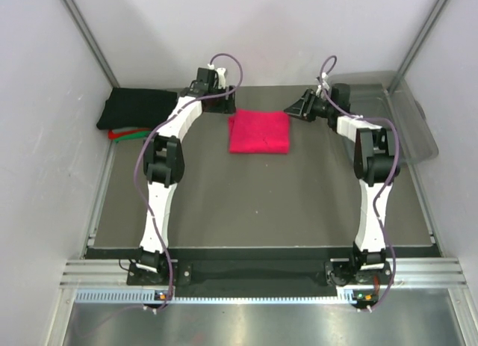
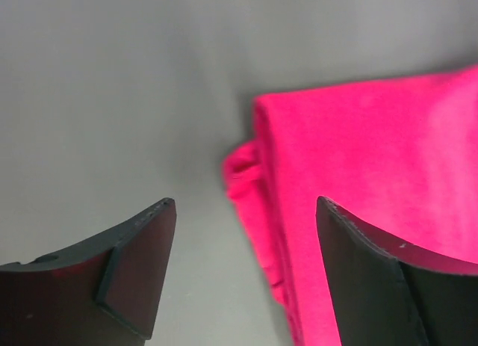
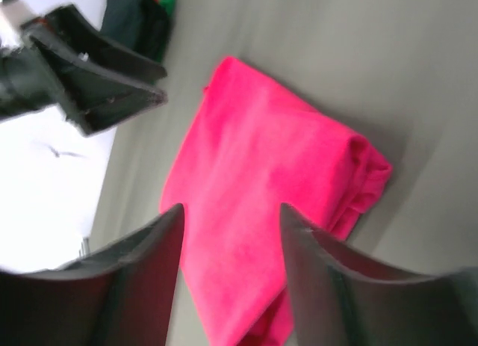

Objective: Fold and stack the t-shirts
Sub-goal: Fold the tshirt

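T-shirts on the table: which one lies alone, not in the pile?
The bright pink t-shirt, folded flat mid-table between the left gripper and right gripper; the black, red and green ones are piled at the far left corner.

We can read no text, number, brand or sign in any of the three views. The pinkish-red t-shirt (image 2: 388, 189), lying just ahead of the left gripper (image 2: 245, 202) and partly under its right-hand finger, shows us only plain cloth. If it carries a label, it is not turned where we can read it.
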